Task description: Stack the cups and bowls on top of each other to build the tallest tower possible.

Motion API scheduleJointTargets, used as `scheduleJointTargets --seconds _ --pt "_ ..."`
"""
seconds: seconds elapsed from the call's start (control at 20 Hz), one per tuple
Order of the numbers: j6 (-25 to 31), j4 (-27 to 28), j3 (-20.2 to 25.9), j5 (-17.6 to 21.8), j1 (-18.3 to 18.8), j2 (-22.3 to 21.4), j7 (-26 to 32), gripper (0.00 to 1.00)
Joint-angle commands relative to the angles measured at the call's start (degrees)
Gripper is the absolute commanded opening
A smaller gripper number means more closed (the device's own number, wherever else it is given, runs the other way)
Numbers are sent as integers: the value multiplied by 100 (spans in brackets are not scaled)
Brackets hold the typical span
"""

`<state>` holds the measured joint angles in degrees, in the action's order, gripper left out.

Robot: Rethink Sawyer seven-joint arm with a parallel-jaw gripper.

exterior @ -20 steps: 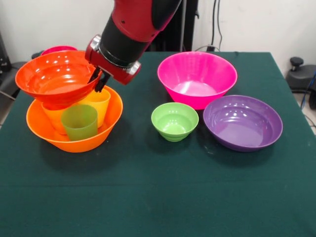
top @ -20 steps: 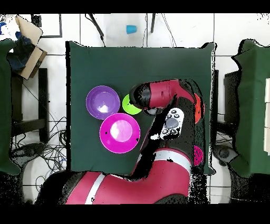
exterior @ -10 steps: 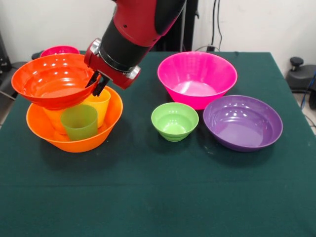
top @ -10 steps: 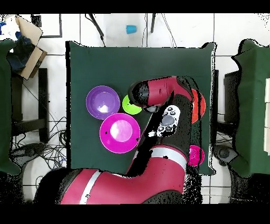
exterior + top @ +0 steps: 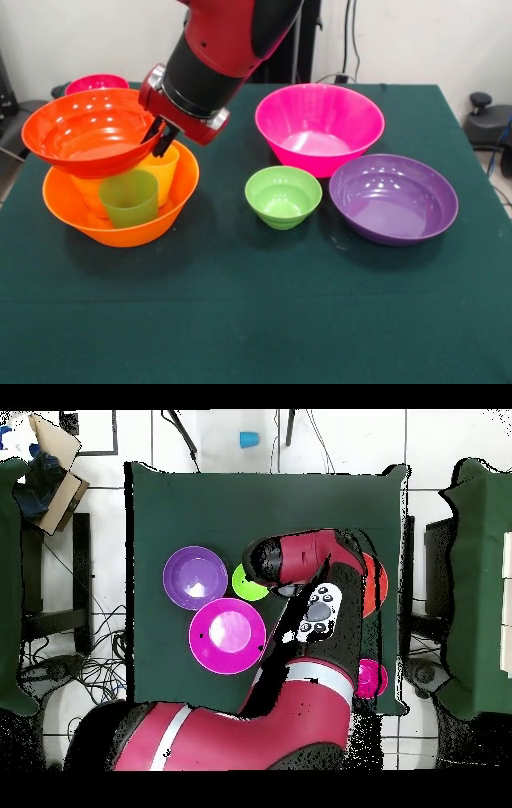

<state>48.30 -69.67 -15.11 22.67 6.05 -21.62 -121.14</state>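
Gripping the rim: red-orange bowl (image 5: 86,132) is clamped by the closed gripper (image 5: 159,136) | bowl is held atop the cups (image 5: 130,197) inside the large orange bowl (image 5: 120,226) | green bowl (image 5: 282,196) is seen well apart.

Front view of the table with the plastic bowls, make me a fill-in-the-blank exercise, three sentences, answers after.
1. The gripper grips the rim of the wide shallow ____ plastic bowl.
2. The yellow and green plastic cups stand inside the large ____ plastic bowl.
3. The small light green plastic bowl sits between the large orange bowl and the wide ____ plastic bowl.

Answers: red-orange; orange; purple
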Motion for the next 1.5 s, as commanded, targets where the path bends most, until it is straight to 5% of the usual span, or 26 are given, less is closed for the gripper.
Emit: scheduleJointTargets --seconds 0.05,0.7,1.0,1.5 --pt "-36 -495 378 -224 12 -17 -467 0" --pt "-484 -883 383 -157 63 28 -386 0" --pt "-1089 -819 335 2 93 271 -533 0" --pt "-1338 -669 328 -183 46 452 -612 0"
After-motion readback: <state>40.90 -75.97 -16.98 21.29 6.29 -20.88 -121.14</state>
